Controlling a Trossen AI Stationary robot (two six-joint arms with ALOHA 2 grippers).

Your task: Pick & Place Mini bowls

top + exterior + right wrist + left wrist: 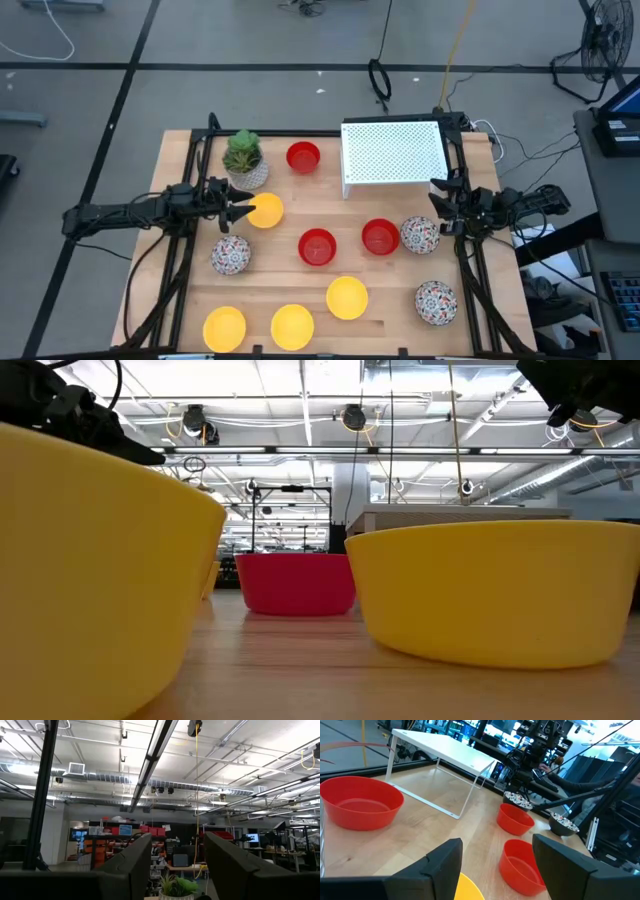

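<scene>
Glossy bowls [317, 247], pale wood table [180, 170]

four plain yellow mini bowls [265, 211], three plain red mini bowls [303, 157], three white red-and-dark speckled mini bowls [231, 255], white perforated rack [392, 152], light wooden desk [390, 297].

Two black jointed arms, left pincer [240, 211], right pincer [441, 200] (blunt, matte fingers), trailing cables

Bare table [180, 290] lies left of the front yellow bowls [225, 327]; the white rack [392, 152] blocks the back right.
</scene>
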